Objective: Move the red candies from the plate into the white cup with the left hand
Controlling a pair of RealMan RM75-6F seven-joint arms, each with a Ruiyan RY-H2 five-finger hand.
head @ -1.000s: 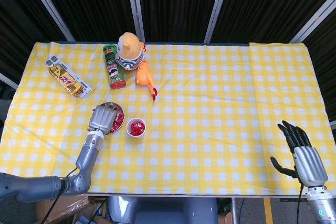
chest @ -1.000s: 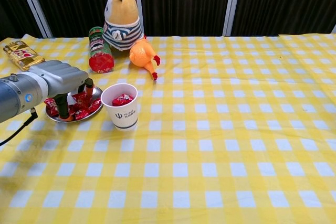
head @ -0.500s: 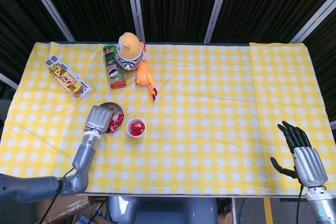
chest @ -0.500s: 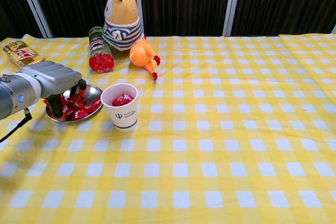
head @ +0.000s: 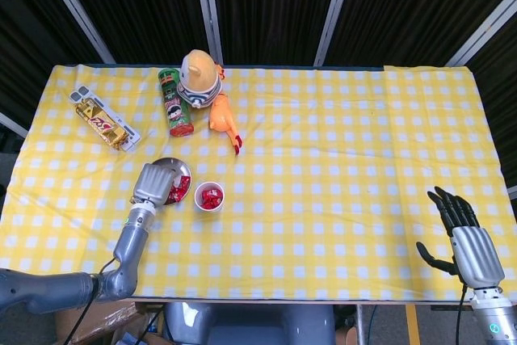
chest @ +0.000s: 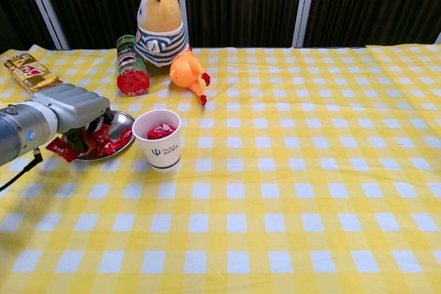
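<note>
— Red candies (chest: 110, 141) in the plate (chest: 126, 120): where do they sit now, and what has the left robot hand (chest: 74, 111) done since a second ago?

— Most lie heaped in the metal plate, just left of the white cup (chest: 158, 140), which already has a few red pieces inside. A second ago the left robot hand stood over the plate with its fingers reaching down into the heap. Now it sits a little lower and further toward the plate's left rim, fingers curled in around a red wrapper; a bit of red sticks out past the rim at the hand's left side. From the head view the left robot hand (head: 151, 183) covers the plate's (head: 179, 169) left half.

— Is it holding a candy for sure?

— It looks so from the chest view: red shows between the curled fingers.

— And the cup?

— It has not shifted, upright, just right of the plate.

— The right robot hand (head: 463, 234)?

— Unchanged, at the near right edge of the bench (head: 339, 159), fingers spread, holding nothing.

— Anything else moved?

— No. The plush toy (chest: 160, 25), the green can (chest: 129, 65), the orange rubber chicken (chest: 189, 72) and the snack packet (chest: 30, 72) lie where they were
</note>
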